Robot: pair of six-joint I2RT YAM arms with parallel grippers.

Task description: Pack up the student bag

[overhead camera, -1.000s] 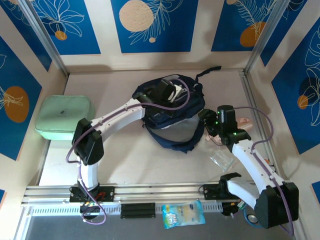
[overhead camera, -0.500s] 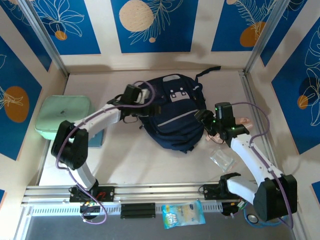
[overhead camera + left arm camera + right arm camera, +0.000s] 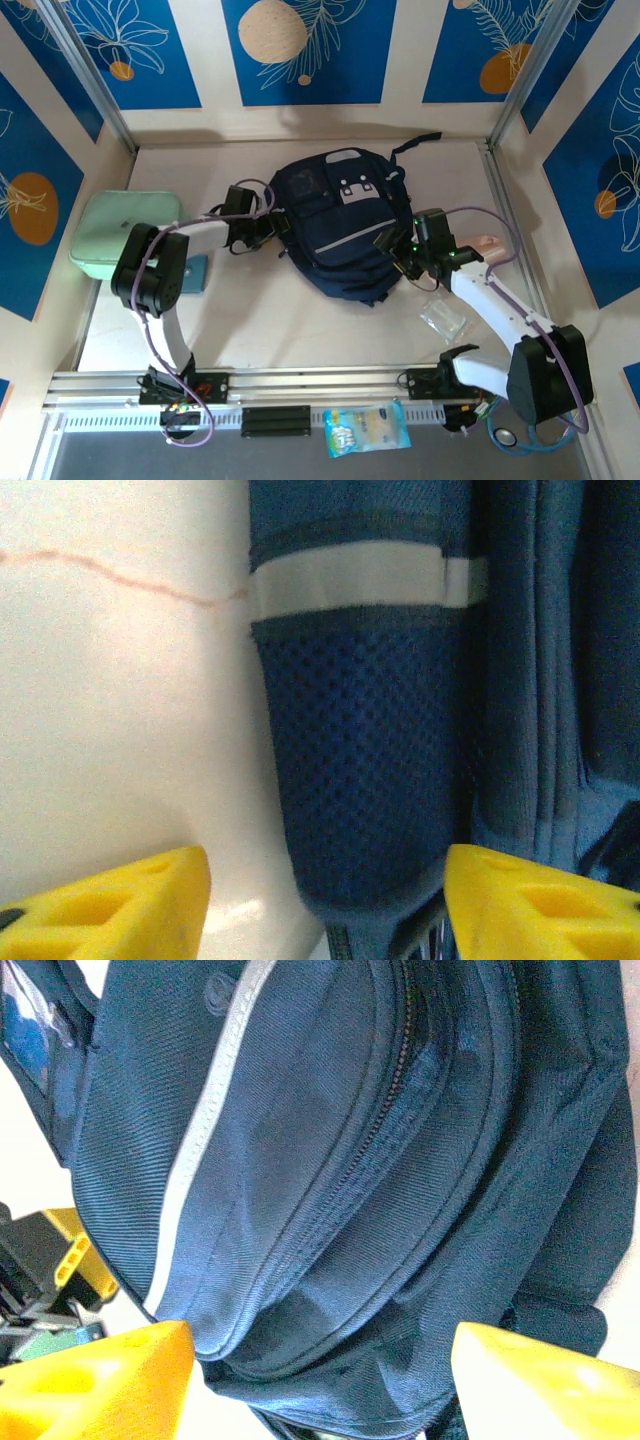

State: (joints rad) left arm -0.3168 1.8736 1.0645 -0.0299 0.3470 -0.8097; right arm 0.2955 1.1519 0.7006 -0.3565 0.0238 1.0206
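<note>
Student bag (image 3: 340, 225) mid-table, left claw (image 3: 268, 228) agape at its left edge, right claw (image 3: 400, 262) agape opposite, open tabletop (image 3: 300, 325) nearer.

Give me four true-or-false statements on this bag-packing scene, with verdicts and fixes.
1. The student bag lies on the table between the two arms. True.
2. The mint green case rests on top of the bag. False: it sits on the table left of the bag.
3. The left fingers stand apart at the bag's mesh side pocket. True.
4. The right fingers are shut on the clear plastic piece. False: they stand open facing the bag; the plastic lies loose on the table.
</note>
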